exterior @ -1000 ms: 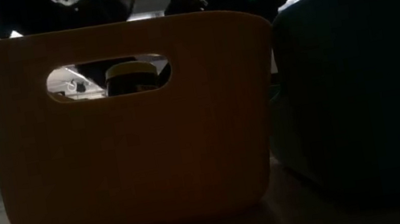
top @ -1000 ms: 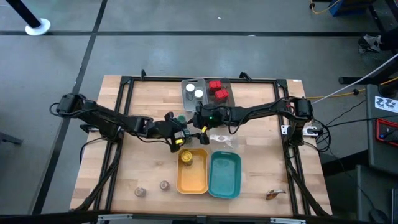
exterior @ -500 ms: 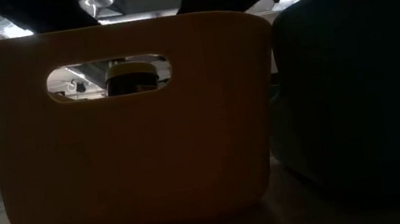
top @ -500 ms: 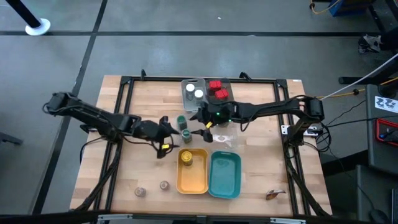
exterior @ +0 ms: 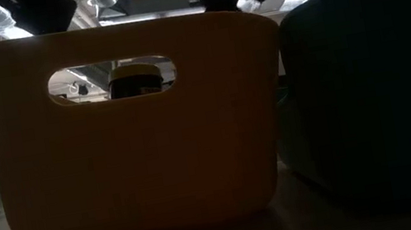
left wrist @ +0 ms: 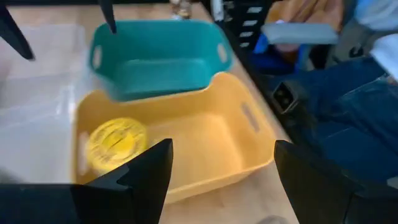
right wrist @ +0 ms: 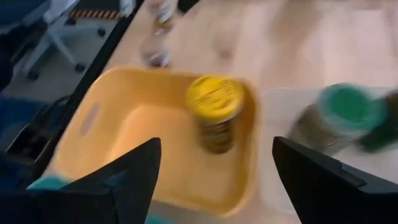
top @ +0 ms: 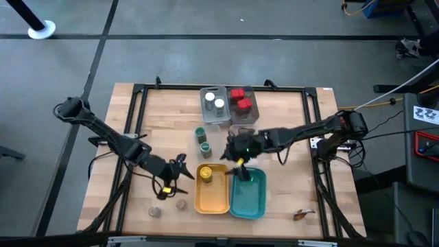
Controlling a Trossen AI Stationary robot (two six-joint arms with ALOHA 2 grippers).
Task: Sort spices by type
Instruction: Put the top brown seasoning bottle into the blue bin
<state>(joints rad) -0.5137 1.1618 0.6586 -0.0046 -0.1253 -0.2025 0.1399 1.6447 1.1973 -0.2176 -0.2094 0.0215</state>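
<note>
Nearest you, two small brown jars (top: 155, 211) and (top: 181, 204) stand on the bare table (top: 288, 199) near its front edge, left of the yellow tray (top: 212, 199). Your left gripper (top: 173, 180) hangs just above them with its fingers spread and nothing between them.

The yellow tray holds one yellow jar (top: 206, 173), upright in its far end; through the tray's handle slot in the low view you see the jar's lid (exterior: 133, 74). Beside it, the teal tray (top: 248, 195) holds nothing. Your right gripper (top: 241, 172) hovers over the teal tray's far rim, fingers apart and empty.

Farther back, two green-lidded jars (top: 202, 139) stand together in a clear tray. At the far edge, the grey tray (top: 214, 118) holds two white-lidded jars (top: 213, 101), and the dark tray (top: 248, 116) next to it holds two red boxes (top: 240, 99).
</note>
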